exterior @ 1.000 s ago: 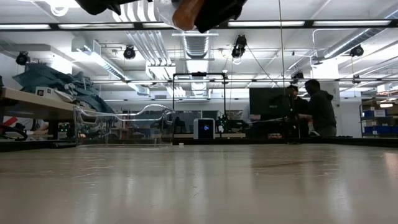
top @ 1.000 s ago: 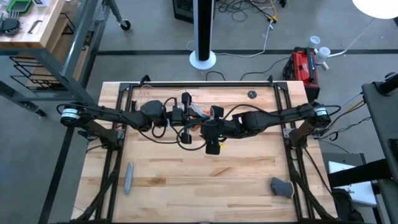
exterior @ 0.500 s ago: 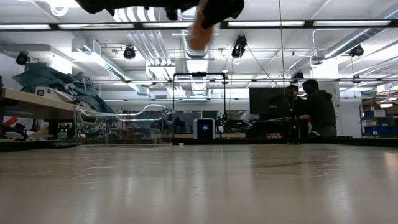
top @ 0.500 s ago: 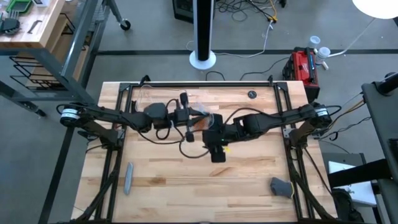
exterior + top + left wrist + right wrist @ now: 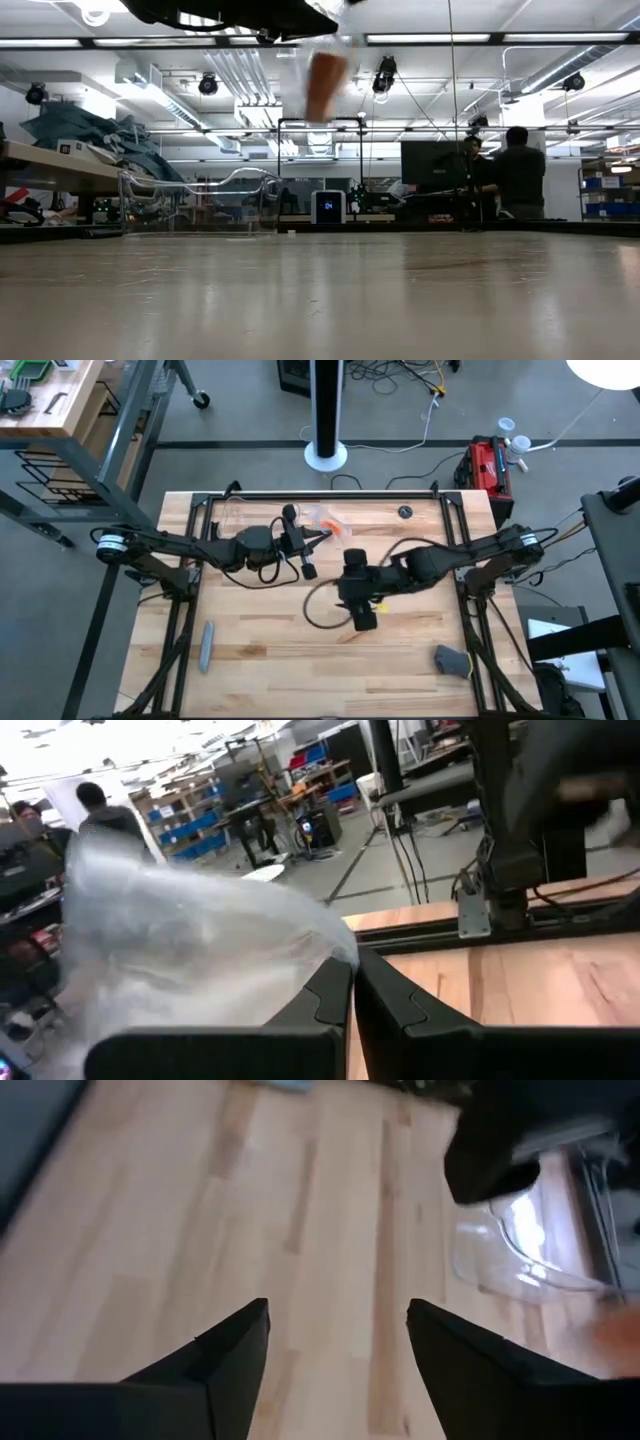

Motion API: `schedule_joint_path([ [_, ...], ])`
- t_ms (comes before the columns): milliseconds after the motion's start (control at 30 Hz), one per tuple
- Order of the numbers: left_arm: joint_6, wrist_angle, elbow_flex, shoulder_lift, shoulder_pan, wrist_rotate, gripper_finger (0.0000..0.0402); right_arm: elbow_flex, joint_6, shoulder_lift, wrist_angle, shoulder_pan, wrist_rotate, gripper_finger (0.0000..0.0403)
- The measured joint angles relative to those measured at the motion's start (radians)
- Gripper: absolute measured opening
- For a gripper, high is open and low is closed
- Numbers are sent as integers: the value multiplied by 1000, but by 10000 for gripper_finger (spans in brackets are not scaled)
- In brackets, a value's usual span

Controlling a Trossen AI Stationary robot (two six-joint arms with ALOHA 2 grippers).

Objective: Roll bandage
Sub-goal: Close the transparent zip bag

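The orange bandage [image 5: 331, 522] shows as a small roll inside crinkled clear plastic wrap [image 5: 170, 940], held up over the table's far middle. In the low view the bandage [image 5: 325, 80] hangs blurred, high above the table top. My left gripper [image 5: 318, 534] is shut on the wrap. My right gripper [image 5: 364, 616] stands open nearer the table's middle, pointing toward the table's left, with only bare wood between its fingers [image 5: 235, 1350]. The right wrist view catches the wrap [image 5: 520, 1250] off to one side. My left gripper pinches the clear plastic wrap at one edge [image 5: 318, 952] between its two shut fingers [image 5: 400, 1010]. The fingers come in about level from the table's left. The wrap, with the bandage in it, hangs clear of the table; how many layers are caught I cannot tell.
A grey bar [image 5: 207, 645] lies near the front left. A dark grey lump [image 5: 452, 660] sits at the front right, and a small dark disc [image 5: 404, 512] at the far right. A black cable [image 5: 318, 610] loops over the wood beside my right gripper.
My right gripper has drawn away from the bandage toward the table's near and right edges, and has left the low view. The wrapped bandage has stayed with my left gripper and now hangs lower below it.
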State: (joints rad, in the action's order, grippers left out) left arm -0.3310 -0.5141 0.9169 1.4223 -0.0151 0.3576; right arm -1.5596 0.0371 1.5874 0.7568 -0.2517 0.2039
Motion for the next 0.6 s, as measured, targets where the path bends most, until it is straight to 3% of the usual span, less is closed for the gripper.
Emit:
schedule_joint_path([
  [100, -16, 11, 0, 0, 0, -1, 0, 25, -22, -59, -1, -13, 44, 227],
  [333, -105, 71, 0, -1, 1, -60, 0, 80, -111, -199, -17, -33, 387, 220],
  [600, -154, 93, 0, -1, 1, -53, 0, 81, -31, -241, -165, -28, 417, 229],
])
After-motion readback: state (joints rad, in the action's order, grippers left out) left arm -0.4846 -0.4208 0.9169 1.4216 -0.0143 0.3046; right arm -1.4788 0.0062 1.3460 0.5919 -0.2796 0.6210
